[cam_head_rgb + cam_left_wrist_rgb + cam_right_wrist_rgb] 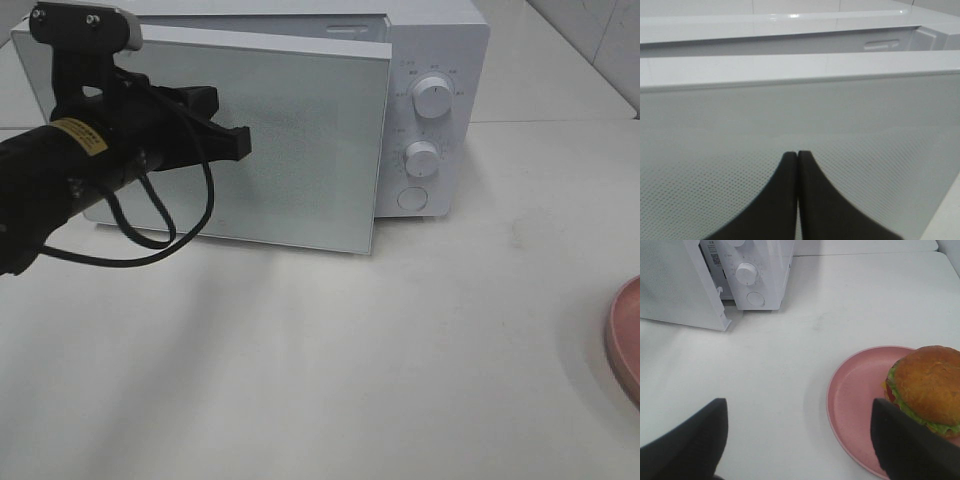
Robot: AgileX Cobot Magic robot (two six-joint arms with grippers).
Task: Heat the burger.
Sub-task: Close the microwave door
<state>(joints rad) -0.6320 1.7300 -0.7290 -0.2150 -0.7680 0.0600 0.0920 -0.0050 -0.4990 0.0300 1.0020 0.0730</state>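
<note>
The clenched left gripper (pixel 240 143) fronts the microwave (pixel 440 60) door (pixel 300 150); the right gripper (pixel 797 440), spread, is well above the table, short of the burger (pixel 927 387) on its plate (pixel 852 395).

The microwave (pixel 430 60) has a smooth white casing that looks like painted metal or plastic, faintly glossy, and its door (pixel 290 150) is a pale glass-like pane with a fine dotted mesh behind it – smooth, with a soft sheen along the top edge. The two knobs (pixel 432 96) look like white plastic. The table (pixel 400 360) is matt white, slightly scuffed. The plate (pixel 855 390) is pink, smooth and matt, plastic by its look. The burger (pixel 927 387) has a glossy golden-brown bun and ruffled green lettuce. The left gripper (pixel 798 156) and right gripper (pixel 797 425) have black fingers – matt plastic.
</note>
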